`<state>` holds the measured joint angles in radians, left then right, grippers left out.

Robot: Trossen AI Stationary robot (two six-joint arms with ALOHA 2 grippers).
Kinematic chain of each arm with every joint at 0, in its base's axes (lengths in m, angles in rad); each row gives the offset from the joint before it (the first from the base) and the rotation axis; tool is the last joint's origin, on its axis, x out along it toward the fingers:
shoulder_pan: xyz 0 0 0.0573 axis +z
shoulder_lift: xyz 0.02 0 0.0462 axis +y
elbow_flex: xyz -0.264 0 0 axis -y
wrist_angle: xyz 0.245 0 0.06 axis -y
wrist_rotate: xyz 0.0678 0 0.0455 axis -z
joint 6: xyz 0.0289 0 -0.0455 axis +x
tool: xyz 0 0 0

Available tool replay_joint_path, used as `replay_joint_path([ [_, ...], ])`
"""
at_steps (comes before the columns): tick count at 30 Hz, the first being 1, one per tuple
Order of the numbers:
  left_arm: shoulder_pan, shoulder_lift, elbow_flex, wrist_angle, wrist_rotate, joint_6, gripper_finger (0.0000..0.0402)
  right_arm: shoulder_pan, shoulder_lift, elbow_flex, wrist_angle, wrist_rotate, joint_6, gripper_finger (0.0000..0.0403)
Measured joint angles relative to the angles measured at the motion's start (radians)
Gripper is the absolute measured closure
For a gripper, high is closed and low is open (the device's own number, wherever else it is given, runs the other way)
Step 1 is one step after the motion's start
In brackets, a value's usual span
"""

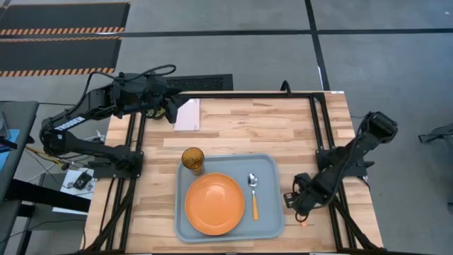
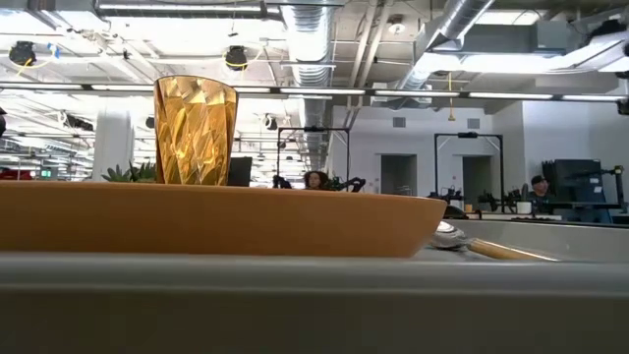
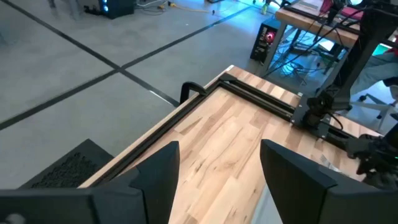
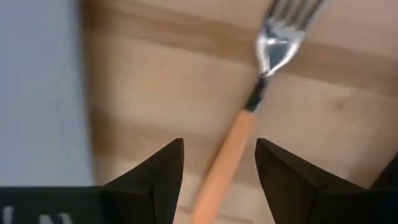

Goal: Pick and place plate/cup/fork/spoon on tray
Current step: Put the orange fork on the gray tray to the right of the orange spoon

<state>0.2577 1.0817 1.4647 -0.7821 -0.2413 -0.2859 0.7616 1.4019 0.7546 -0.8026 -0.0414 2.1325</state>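
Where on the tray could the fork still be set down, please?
On the tray, bare strips remain right of the spoon and above it, right of the cup. The plate crowds the left and middle. The right gripper straddles the fork on bare wood beside the tray.

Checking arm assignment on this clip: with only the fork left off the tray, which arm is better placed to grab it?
Right. The right tool hangs open directly over the fork, lying on the wood beside the tray. The left tool is at the table's far edge, near the napkin.
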Motion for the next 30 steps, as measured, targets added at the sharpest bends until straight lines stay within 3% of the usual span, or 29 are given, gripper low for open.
replay_joint_path([
  [11, 0.000, 0.000, 0.000, 0.001, -0.010, 0.004, 0.0189, 0.026, 0.176, 0.001, 0.091, -0.047, -0.024, 0.0212],
  [22, 0.000, 0.000, 0.000, 0.001, -0.010, 0.005, 0.0189, 0.025, 0.171, 0.001, 0.104, -0.045, 0.014, 0.0382],
  [30, 0.000, 0.000, 0.000, 0.001, -0.010, 0.009, 0.0189, 0.008, 0.123, 0.012, 0.037, -0.043, 0.016, 0.0377],
])
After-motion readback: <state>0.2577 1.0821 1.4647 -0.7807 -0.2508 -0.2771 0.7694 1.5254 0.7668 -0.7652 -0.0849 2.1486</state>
